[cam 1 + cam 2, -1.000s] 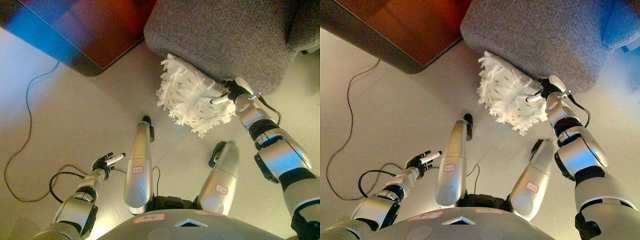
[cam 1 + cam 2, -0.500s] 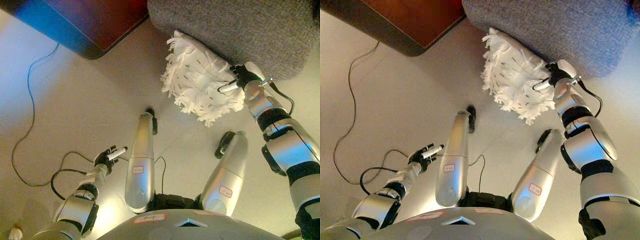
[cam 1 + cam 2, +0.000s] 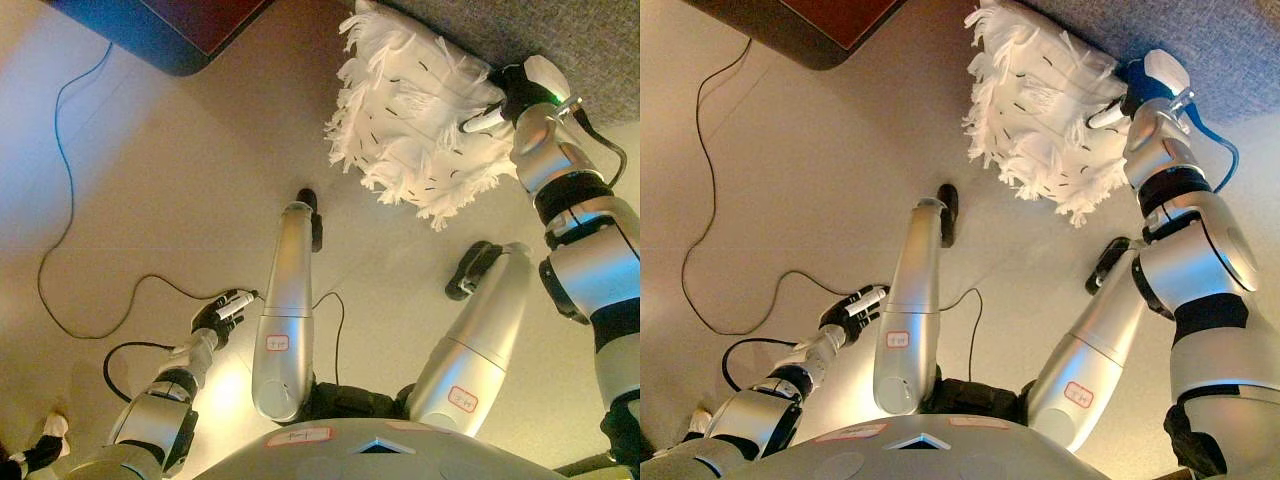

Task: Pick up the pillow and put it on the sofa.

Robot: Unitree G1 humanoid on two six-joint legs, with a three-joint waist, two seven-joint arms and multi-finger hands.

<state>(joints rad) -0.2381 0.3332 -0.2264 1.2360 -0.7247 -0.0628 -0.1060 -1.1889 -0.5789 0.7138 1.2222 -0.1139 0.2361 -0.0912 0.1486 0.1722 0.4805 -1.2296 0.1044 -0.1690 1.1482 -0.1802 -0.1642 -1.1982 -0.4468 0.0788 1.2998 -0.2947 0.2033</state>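
Left eye view: the right hand (image 3: 512, 97) is open at the white fringed pillow's right edge, fingers not yet closed on the fabric. The pillow is standing on the floor (image 3: 150, 200), pressed up against the front edge of the grey sofa (image 3: 560, 35), presumably to be carried over that edge onto the seat. The left hand (image 3: 222, 312) is hanging idle low at the left, fingers loosely straight, holding nothing.

Right eye view: the pillow (image 3: 1040, 110) is overlapping the sofa (image 3: 1220, 40) front, not yet resting on it. A dark wooden table (image 3: 810, 25) is standing at the top left corner, well apart. A thin cable (image 3: 700, 180) is trailing across the floor.
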